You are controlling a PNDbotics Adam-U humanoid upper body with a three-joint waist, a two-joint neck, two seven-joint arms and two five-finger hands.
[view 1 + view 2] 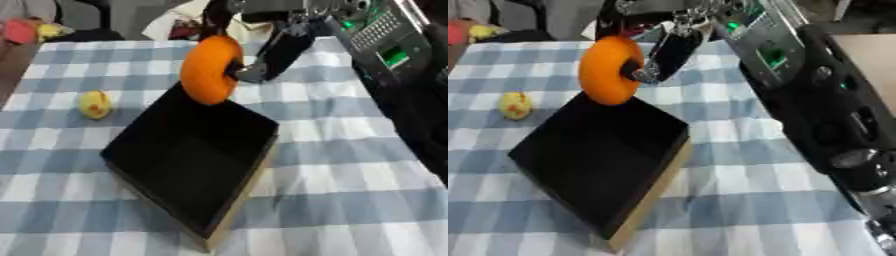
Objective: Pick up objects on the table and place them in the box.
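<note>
Gripping a round orange object (210, 69) over the black box's (188, 165) far corner, the right hand (276, 52) curls around it; both eye views show the forearm. Left lies a yellow ball (94, 104).

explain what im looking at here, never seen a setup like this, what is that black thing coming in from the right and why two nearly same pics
Both pictures come from one stereo camera in a humanoid robot's head, looking down at its work: one from the left eye, one from the right, taken at the same moment. That is why they nearly match.

The big black and silver shape on the right is the robot's own right arm. At its end, the right robot hand has its fingers curled round a round orange object, holding it in the air just above the far corner of an open black rectangular box.

The box sits on a table covered with a blue and white checked cloth. To the box's left lies a small round yellow object, untouched. The left robot hand shows in neither picture.
</note>
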